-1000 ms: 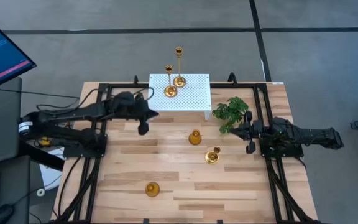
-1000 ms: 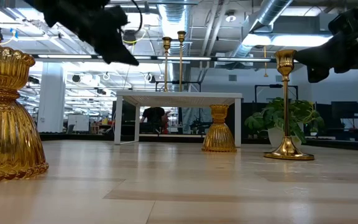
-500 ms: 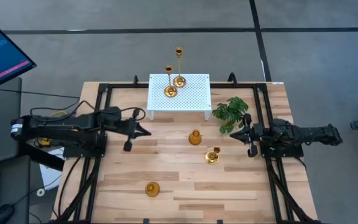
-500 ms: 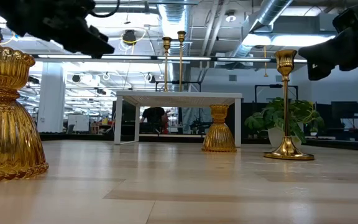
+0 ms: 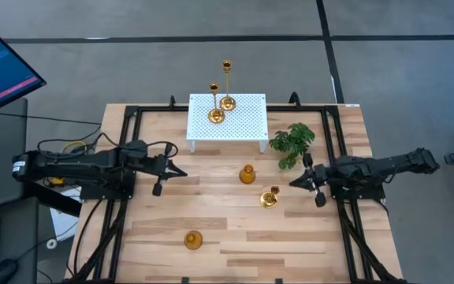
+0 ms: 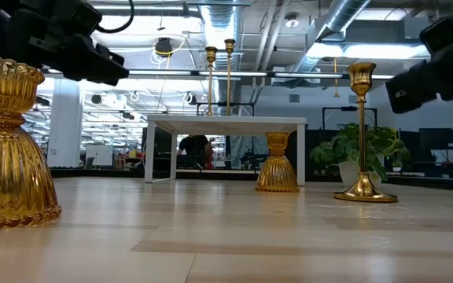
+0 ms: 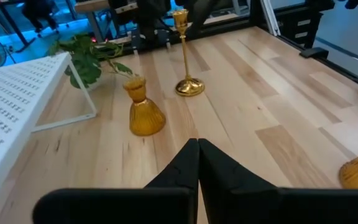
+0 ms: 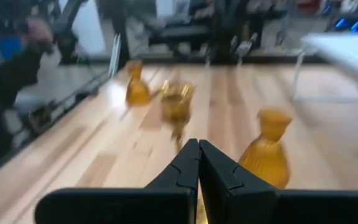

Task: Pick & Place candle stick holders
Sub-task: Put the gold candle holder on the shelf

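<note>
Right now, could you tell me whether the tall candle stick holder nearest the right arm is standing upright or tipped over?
Upright. The tall candle stick holder stands on its round base on the table, stem vertical, in the low view; the left wrist view shows the same.

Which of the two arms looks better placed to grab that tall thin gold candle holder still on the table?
The right one, probably. The right gripper sits just beside the tall candle stick holder, its fingers shut and pointing toward it. The left gripper, also shut, is farther off across the table.
</note>
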